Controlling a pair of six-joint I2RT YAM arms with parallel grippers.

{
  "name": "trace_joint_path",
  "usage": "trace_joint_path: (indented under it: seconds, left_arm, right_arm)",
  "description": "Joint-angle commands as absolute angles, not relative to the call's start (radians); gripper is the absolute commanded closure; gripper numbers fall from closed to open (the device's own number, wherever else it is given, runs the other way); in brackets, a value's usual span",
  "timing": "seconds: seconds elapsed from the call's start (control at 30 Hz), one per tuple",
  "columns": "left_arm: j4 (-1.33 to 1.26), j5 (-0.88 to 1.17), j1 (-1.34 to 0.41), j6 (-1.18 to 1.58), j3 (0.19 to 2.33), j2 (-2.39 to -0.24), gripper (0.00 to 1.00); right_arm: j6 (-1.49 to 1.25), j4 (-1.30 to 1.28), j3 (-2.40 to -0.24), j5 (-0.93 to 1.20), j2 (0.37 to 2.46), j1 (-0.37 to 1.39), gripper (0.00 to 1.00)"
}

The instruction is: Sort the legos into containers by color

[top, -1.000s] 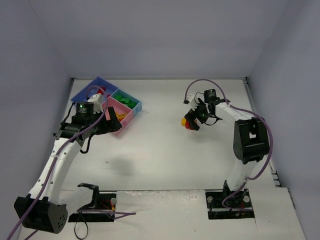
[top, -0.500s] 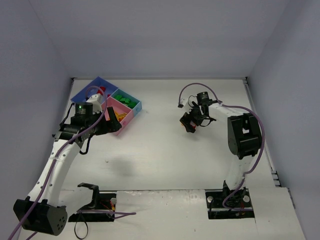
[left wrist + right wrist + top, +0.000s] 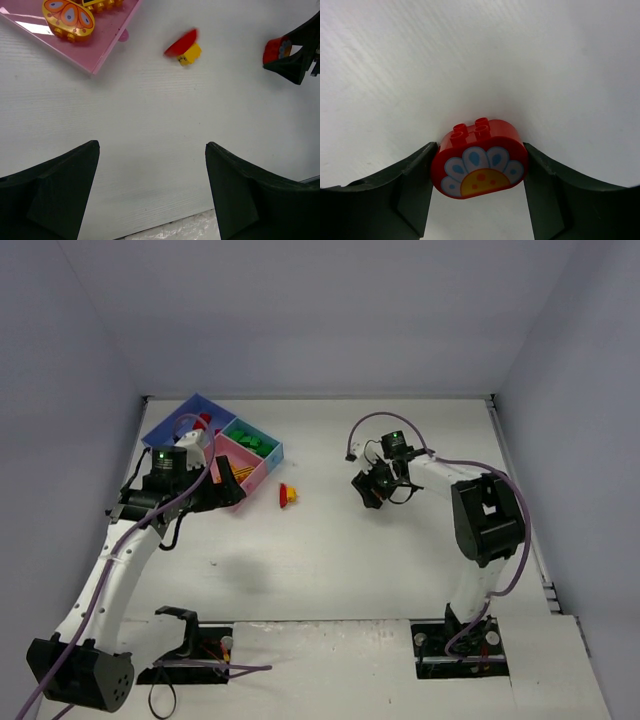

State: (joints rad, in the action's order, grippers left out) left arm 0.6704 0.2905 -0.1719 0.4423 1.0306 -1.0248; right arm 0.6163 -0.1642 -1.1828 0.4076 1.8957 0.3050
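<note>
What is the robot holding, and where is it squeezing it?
The right gripper holds a red lego with a flower picture, jaws squeezing its two rounded ends. The left gripper is open, holding nothing.

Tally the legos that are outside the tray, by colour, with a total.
red flower-print lego, gripped by the right gripper: 1
red-and-yellow lego, loose on the table: 1
Total in view: 2
</note>
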Motion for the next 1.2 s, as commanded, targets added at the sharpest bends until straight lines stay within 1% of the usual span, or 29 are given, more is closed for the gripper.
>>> trace_joint_path:
  seconds: [0.0, 0.2, 0.37, 0.57, 0.73, 0.9, 1.17]
  left_arm:
    - [0.597, 0.328, -0.186, 0.456, 1.061, -1.026, 0.20]
    - [0.578, 0.353, -0.192, 0.469, 1.069, -1.061, 0.20]
    - [0.532, 0.411, -0.213, 0.500, 1.055, -1.081, 0.20]
    - [0.454, 0.454, -0.296, 0.558, 1.049, -1.094, 0.20]
    - [0.358, 0.512, -0.363, 0.635, 1.054, -1.130, 0.20]
    - [0.295, 0.554, -0.439, 0.670, 1.069, -1.181, 0.20]
    - [0.256, 0.546, -0.518, 0.673, 1.114, -1.256, 0.20]
  right_arm:
    - [0.539, -0.114, -1.146, 0.442, 1.760, 0.348, 0.94]
    - [0.494, -0.077, -1.098, 0.451, 1.658, 0.396, 0.95]
    - [0.457, 0.032, -1.016, 0.465, 1.568, 0.466, 0.96]
    - [0.413, 0.139, -0.948, 0.448, 1.490, 0.570, 0.95]
    - [0.379, 0.218, -0.911, 0.454, 1.385, 0.669, 0.94]
    - [0.371, 0.218, -0.925, 0.451, 1.316, 0.725, 0.93]
    - [0.350, 0.218, -0.916, 0.466, 1.261, 0.768, 0.91]
